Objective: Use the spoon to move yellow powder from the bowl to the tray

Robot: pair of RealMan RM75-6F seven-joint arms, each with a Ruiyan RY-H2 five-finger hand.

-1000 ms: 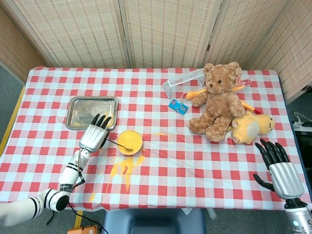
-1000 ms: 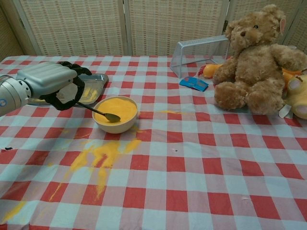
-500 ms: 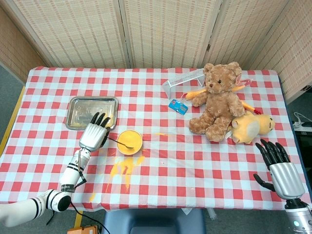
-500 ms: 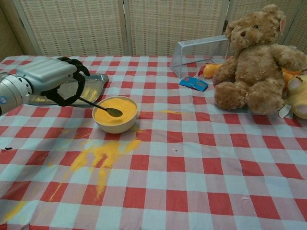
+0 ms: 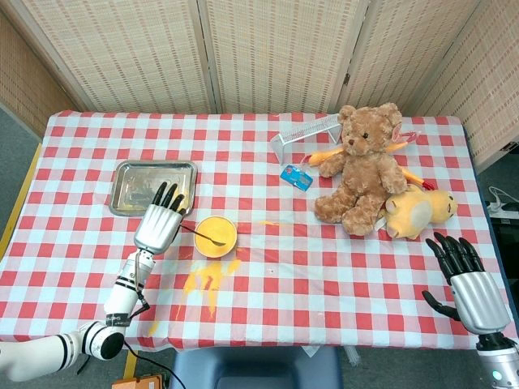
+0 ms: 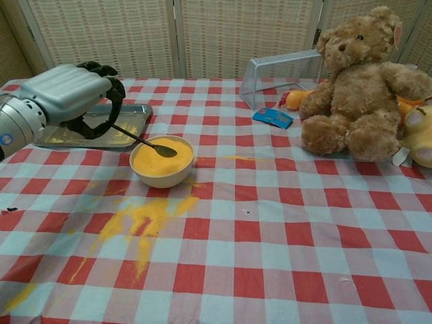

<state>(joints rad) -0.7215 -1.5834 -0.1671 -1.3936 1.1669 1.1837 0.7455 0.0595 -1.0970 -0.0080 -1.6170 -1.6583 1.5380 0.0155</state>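
Note:
My left hand (image 5: 158,224) (image 6: 71,98) grips the handle of a metal spoon (image 6: 146,143) (image 5: 208,237). The spoon's scoop hovers just over the yellow powder in a cream bowl (image 6: 162,163) (image 5: 216,237) left of the table's middle. A shiny steel tray (image 5: 153,186) (image 6: 94,128) lies behind and to the left of the bowl, partly hidden by my hand in the chest view. My right hand (image 5: 469,280) is held open above the table's near right corner, holding nothing; only the head view shows it.
Spilled yellow powder (image 6: 142,223) (image 5: 207,282) streaks the checked cloth in front of the bowl. A brown teddy bear (image 5: 361,166) (image 6: 358,84), a yellow plush toy (image 5: 418,211), a clear rack (image 6: 280,74) and a blue packet (image 5: 296,177) sit at the right and back.
My left hand has risen and drawn back toward the tray, lifting the spoon's scoop from the bowl's near side to above the powder. The right hand barely shifted.

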